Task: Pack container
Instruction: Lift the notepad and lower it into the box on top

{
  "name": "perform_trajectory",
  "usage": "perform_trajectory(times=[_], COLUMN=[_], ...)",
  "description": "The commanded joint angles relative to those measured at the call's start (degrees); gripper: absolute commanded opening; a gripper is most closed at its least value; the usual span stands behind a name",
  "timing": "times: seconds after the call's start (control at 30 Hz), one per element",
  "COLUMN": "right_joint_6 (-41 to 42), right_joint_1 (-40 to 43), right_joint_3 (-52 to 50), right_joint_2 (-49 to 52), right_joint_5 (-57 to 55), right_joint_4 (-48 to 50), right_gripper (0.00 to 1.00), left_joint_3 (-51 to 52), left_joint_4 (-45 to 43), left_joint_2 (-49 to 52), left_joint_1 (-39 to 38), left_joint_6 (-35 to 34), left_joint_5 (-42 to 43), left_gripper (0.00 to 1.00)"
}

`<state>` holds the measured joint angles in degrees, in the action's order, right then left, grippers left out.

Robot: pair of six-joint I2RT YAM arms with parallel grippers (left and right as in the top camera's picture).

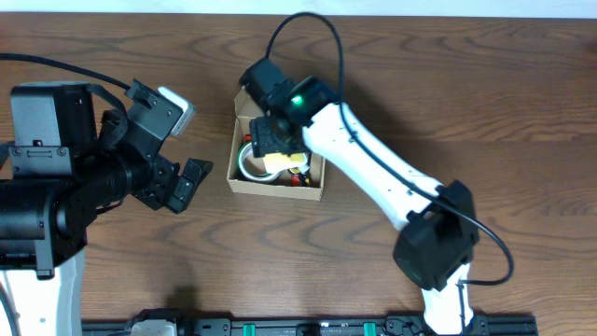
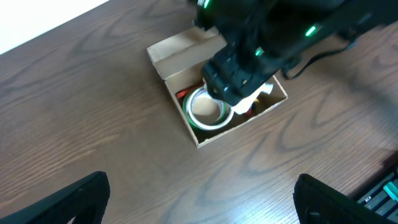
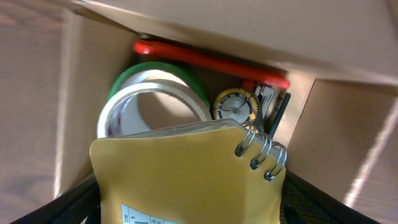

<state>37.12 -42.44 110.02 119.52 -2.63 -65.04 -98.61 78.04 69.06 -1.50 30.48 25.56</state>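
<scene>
**Q:** What was the state of the right gripper?

**A:** Its jaws stood wide and were closed against the two side edges of a yellow notepad. The pad's wire rings pointed toward the far corner of the box.

**Q:** Where was the pad in relation to the box?

**A:** It was over the open top, within the walls. Whether it touched the contents below could not be determined from the wrist view.

**Q:** What did the box hold?

**A:** A white tape roll with a green edge lay on the left. A red item lay along the back wall. A small yellow toothed dial sat just beside the roll.

**Q:** Where was the box?

**A:** It was on the wooden table, near the middle, with its lid flap folded back.

**Q:** And the left gripper?

**A:** It was fully spread and empty. It was above bare table, well apart from the box on its left side.
</scene>
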Motion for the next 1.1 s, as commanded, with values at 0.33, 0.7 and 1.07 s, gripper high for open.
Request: perform_trajectory(times=[0.33, 0.7, 1.07], right_joint_6=[17.40, 18.14, 16.50], right_joint_1=[-4.94, -6.62, -4.00], right_joint_3=[0.52, 0.52, 1.40], right_joint_2=[3.13, 3.28, -0.39], right_joint_5=[-7.45, -9.31, -9.62], right_joint_4=[4.17, 6.27, 1.57], right_gripper=[0.75, 0.96, 0.99], left_joint_3=[-0.79, -0.79, -0.79], left_joint_4=[0.17, 0.17, 0.17], left_joint_2=[0.04, 0.04, 0.04], left_joint_1=[0.37, 0.37, 0.35], left_joint_6=[0.83, 0.83, 0.83], left_joint_5=[0.87, 0.87, 0.87], left_gripper=[0.95, 0.95, 0.95])
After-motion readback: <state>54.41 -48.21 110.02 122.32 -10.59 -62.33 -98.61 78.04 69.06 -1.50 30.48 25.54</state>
